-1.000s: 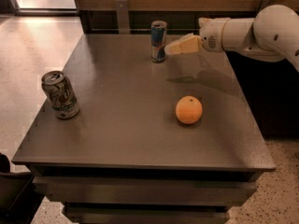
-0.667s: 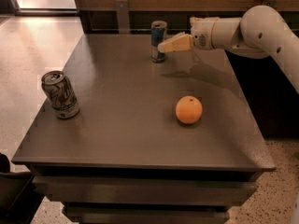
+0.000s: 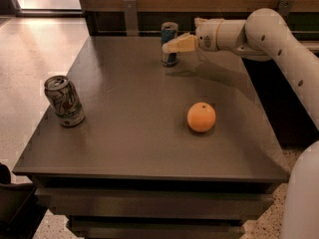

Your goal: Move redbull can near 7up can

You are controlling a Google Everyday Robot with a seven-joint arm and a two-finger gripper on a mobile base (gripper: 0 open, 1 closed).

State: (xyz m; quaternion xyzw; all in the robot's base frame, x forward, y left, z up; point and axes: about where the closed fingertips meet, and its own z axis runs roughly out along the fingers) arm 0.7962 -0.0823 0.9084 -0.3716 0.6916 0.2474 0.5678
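Observation:
The redbull can, slim and blue-and-silver, stands upright near the table's far edge. My gripper reaches in from the right and is open beside it. Its near finger crosses the front of the can, and the other finger is still to the right of the can. The can rests on the table. The 7up can, stouter and silver-white with green and red markings, stands slightly tilted near the table's left edge, far from the gripper.
An orange lies on the dark grey table, right of centre, between the front edge and my arm. A wooden wall panel runs behind the table. The floor drops away on the left.
My gripper has moved left toward the redbull can and is now beside it. The cans and the orange have not moved.

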